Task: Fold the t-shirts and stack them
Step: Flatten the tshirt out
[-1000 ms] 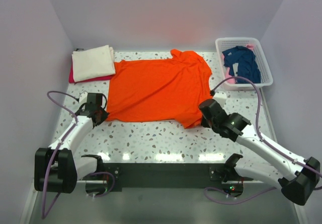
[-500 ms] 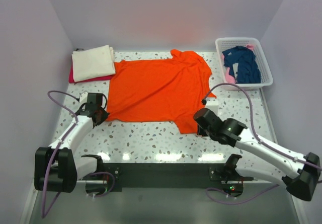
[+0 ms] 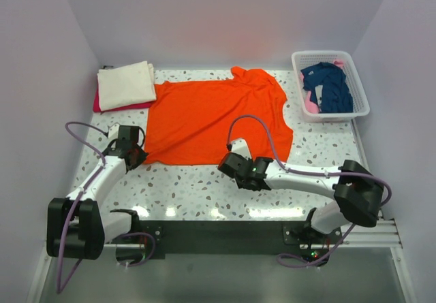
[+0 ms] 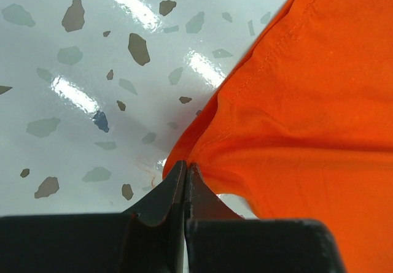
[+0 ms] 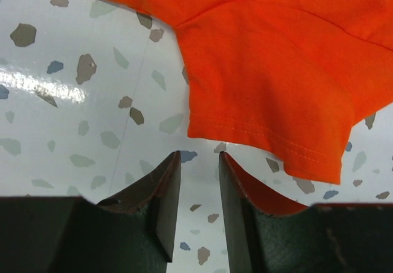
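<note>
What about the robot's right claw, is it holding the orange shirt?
No, the right gripper is open: bare table shows between its spread fingers, and the orange t-shirt lies just ahead of the tips.

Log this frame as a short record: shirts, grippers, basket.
orange t-shirt: spread out, centre
left gripper: shut on the orange t-shirt's near left corner
right gripper: open, a hemmed edge of the orange t-shirt just ahead of it
stack: cream shirt folded atop red shirt, far left
basket: far right, holds navy shirt
</note>
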